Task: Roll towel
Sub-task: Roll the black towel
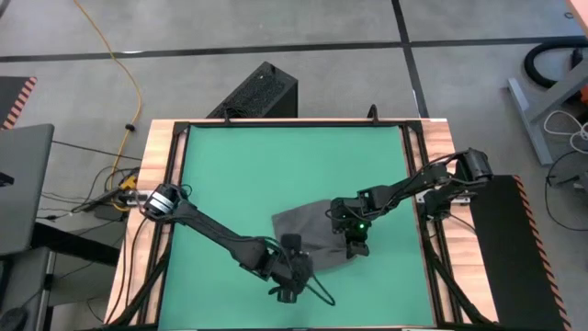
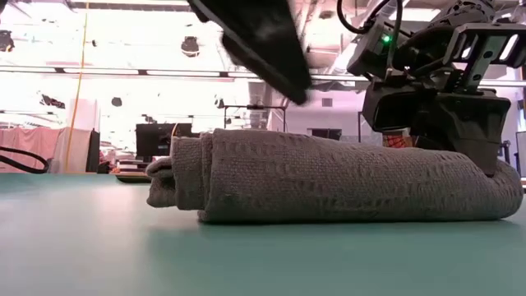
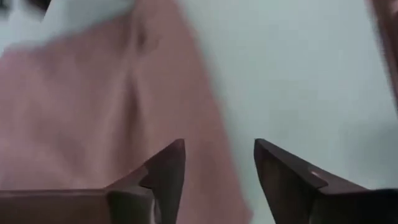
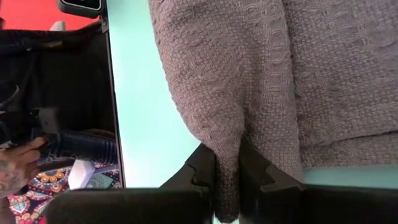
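Observation:
The dark grey towel [image 1: 303, 228] lies partly rolled on the teal mat [image 1: 276, 165], right of the middle and toward the near edge. In the low view the towel [image 2: 329, 177] is a thick roll resting on its underside. My right gripper [image 1: 354, 244] is at the towel's right end, shut on the cloth [image 4: 249, 74]. My left gripper [image 1: 292, 276] is open and empty at the towel's near left corner; in the low view it hangs above the roll [image 2: 279, 66]. Its fingers [image 3: 219, 146] stand apart over the towel's edge [image 3: 93, 106]. My right gripper [image 4: 227, 162] pinches a raised fold of the towel [image 4: 227, 146] between its two fingers, at the towel's right end. The fingers come from above, pointing down [image 2: 489, 164]. The towel lies slack on the mat, not lifted.
A black frame [image 1: 156, 184] borders the mat on all sides. A black box [image 1: 262, 92] stands on the floor beyond the far edge. A person's hand [image 4: 18, 162] shows off the table in the right wrist view. Bare mat lies to the left and far side.

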